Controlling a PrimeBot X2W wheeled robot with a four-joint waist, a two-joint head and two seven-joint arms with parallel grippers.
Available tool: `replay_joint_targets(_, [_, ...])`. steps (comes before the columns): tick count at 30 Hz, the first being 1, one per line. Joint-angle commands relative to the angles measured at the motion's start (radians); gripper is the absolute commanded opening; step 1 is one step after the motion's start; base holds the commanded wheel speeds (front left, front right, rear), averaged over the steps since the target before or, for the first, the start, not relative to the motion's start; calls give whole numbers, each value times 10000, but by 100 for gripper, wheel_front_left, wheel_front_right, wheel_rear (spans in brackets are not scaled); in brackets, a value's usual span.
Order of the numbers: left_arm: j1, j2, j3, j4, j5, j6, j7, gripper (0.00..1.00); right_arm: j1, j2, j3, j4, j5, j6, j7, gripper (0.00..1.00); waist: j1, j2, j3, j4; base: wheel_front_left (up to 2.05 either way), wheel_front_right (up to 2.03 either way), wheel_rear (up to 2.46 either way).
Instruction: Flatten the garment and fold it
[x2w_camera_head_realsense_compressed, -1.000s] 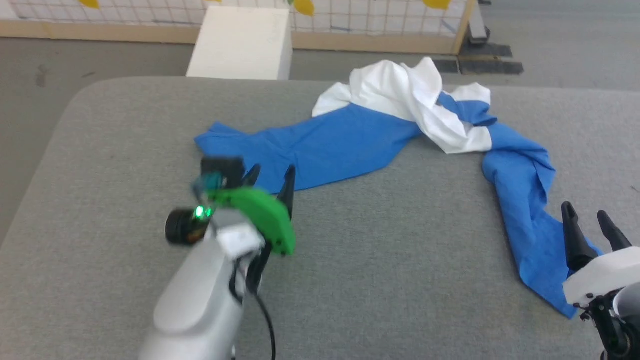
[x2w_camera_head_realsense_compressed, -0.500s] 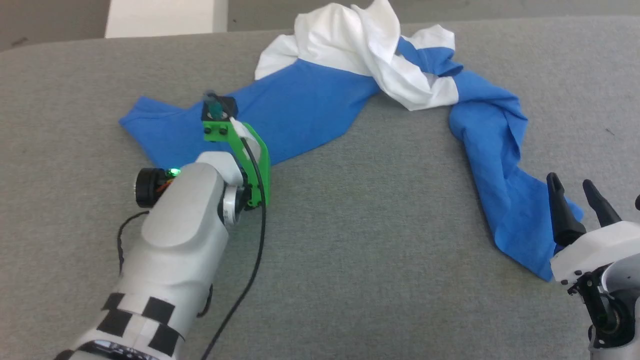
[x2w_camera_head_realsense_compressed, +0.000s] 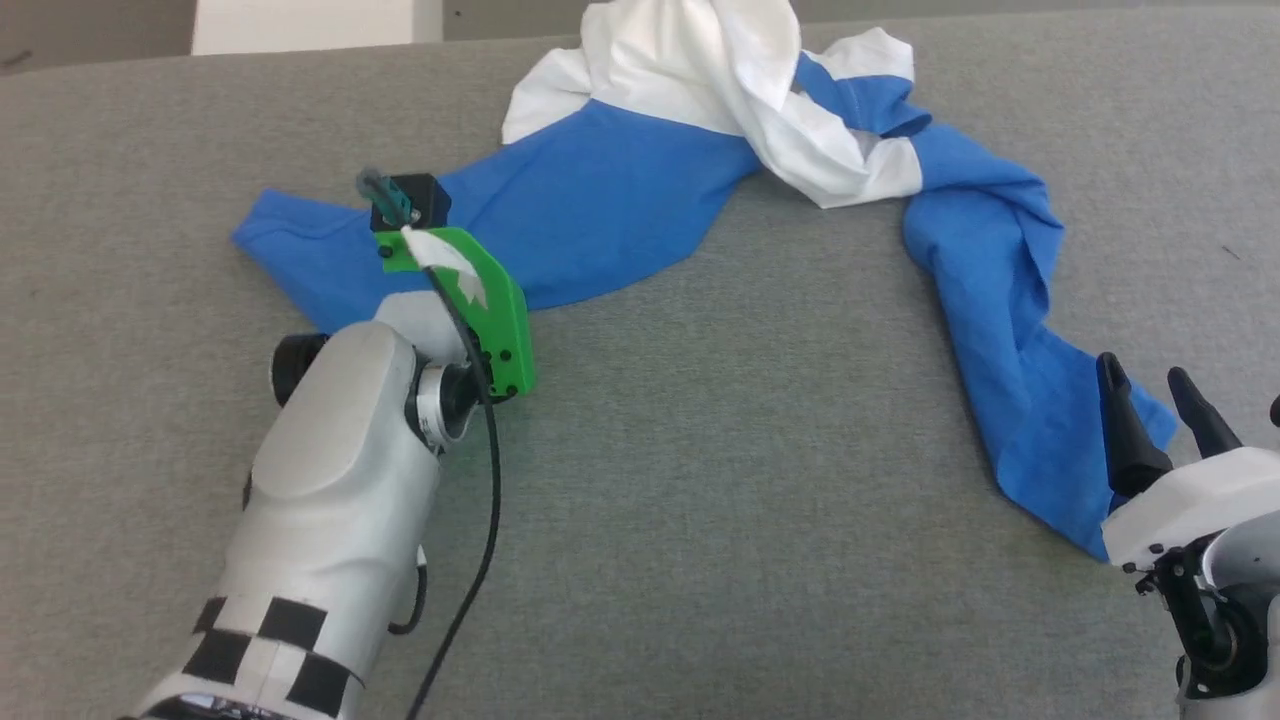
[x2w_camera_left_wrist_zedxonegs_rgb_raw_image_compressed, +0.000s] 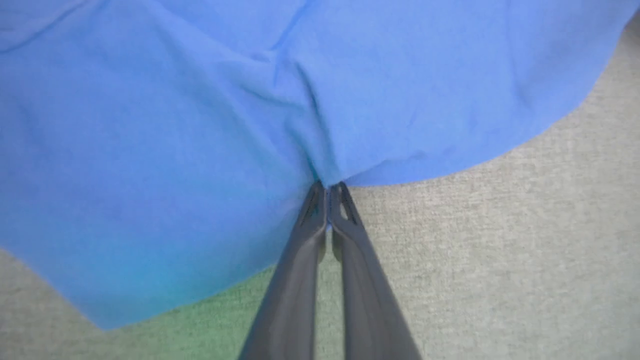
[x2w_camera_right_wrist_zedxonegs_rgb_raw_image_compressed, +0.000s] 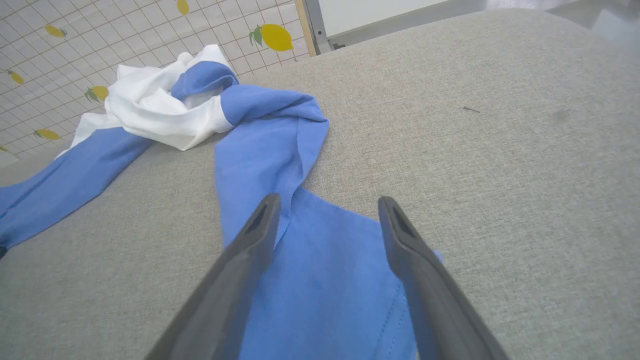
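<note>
The garment (x2w_camera_head_realsense_compressed: 620, 210) lies crumpled in an arch across the grey table, its white body (x2w_camera_head_realsense_compressed: 700, 70) bunched at the far middle and a royal-blue sleeve running down each side. My left gripper (x2w_camera_left_wrist_zedxonegs_rgb_raw_image_compressed: 328, 187) is shut on the near edge of the left sleeve (x2w_camera_left_wrist_zedxonegs_rgb_raw_image_compressed: 200, 125), pinching a fold of blue cloth; in the head view the arm's green bracket (x2w_camera_head_realsense_compressed: 480, 300) hides the fingers. My right gripper (x2w_camera_head_realsense_compressed: 1160, 395) stands open over the end of the right sleeve (x2w_camera_head_realsense_compressed: 1040, 420); in the right wrist view its fingers (x2w_camera_right_wrist_zedxonegs_rgb_raw_image_compressed: 260, 225) straddle the blue cloth (x2w_camera_right_wrist_zedxonegs_rgb_raw_image_compressed: 325, 280).
The grey padded table (x2w_camera_head_realsense_compressed: 750, 560) spreads wide in front of the garment. A white box (x2w_camera_head_realsense_compressed: 300, 20) stands beyond the far edge on the left. A lemon-patterned tiled wall (x2w_camera_right_wrist_zedxonegs_rgb_raw_image_compressed: 100, 30) rises behind the table.
The head camera has tilted down. My left arm has reached forward onto the left sleeve and its fingers, open a second ago, are now shut on the cloth. The right gripper has sunk a little and shifted slightly sideways.
</note>
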Motion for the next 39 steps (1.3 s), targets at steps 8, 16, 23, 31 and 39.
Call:
replay_joint_targets(8, [1006, 110, 1080, -1753, -1095, -456, -1383, 0, 323, 15, -84, 438, -142, -13, -10, 100, 0, -1, -1388, 1231, 0, 0, 0])
replay_joint_targets(16, [2875, 1317, 2089, -5557, -1344, 559, -843, 0, 955, 15, -394, 840, -184, -13, -60, 100, 0, -1, -2406, 2143, 0, 0, 0])
replay_joint_targets(23, [5309, 2389, 3808, -8247, -1123, 2743, -49, 0, 1142, 16, -350, 1100, -211, -13, -140, 100, 0, -1, -2803, 2191, 0, 0, 0])
replay_joint_targets(31, [7639, 1688, 4264, -7560, -1833, 3552, 651, 44, 1213, 16, -283, 1205, -234, -13, -174, 100, 0, -1, -2810, 1897, 0, 0, 0])
replay_joint_targets(39, [7200, 1435, 4750, -7817, -1354, 2606, -2354, 100, 1032, 16, 20, 1071, -374, -13, 67, 100, 0, -1, -2662, 1780, 0, 0, 0])
